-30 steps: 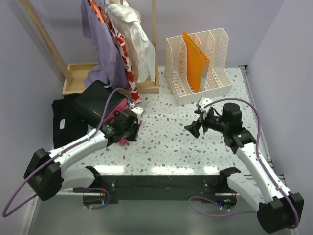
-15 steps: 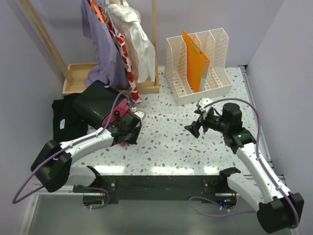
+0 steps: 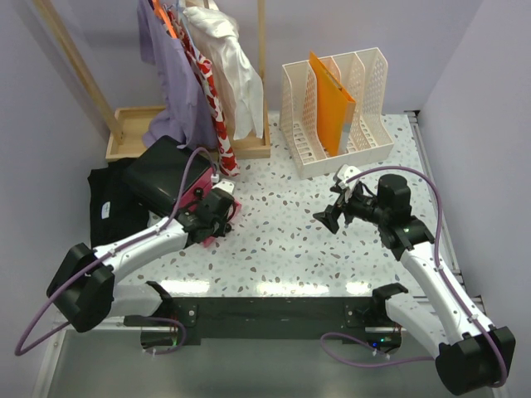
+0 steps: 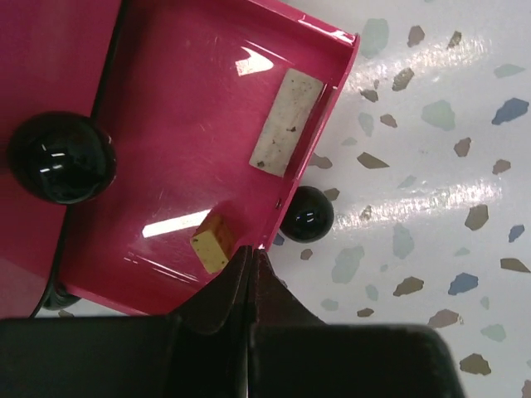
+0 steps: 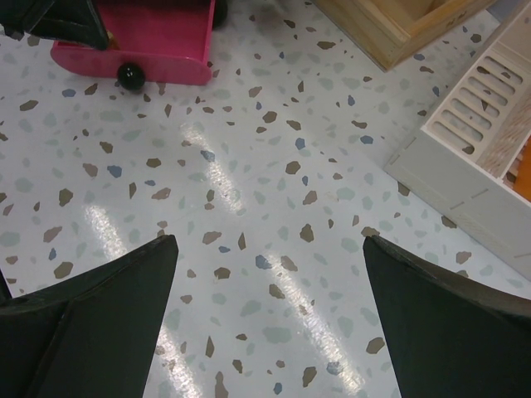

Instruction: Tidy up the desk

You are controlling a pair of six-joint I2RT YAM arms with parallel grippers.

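a: tabletop [image 3: 282, 240]?
b: flat, glossy white, flecked grey, brown and blue; it spans beneath both arms.
a: left gripper [image 4: 250, 255]?
b: jaws pressed together, tips at the corner rim of a glossy magenta tray [image 4: 166, 99]. inside: an off-white rectangular slab [image 4: 286, 123] and a tan cube [image 4: 211, 243]. a black knob [image 4: 307, 213] sits on the outside of the wall.
a: right gripper [image 5: 265, 323]?
b: spread wide, hovering over the tabletop.

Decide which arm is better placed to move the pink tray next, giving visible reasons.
Left. The left pincer is shut right at the rim of the pink tray; the right pincer hangs open over the desk, far from it.
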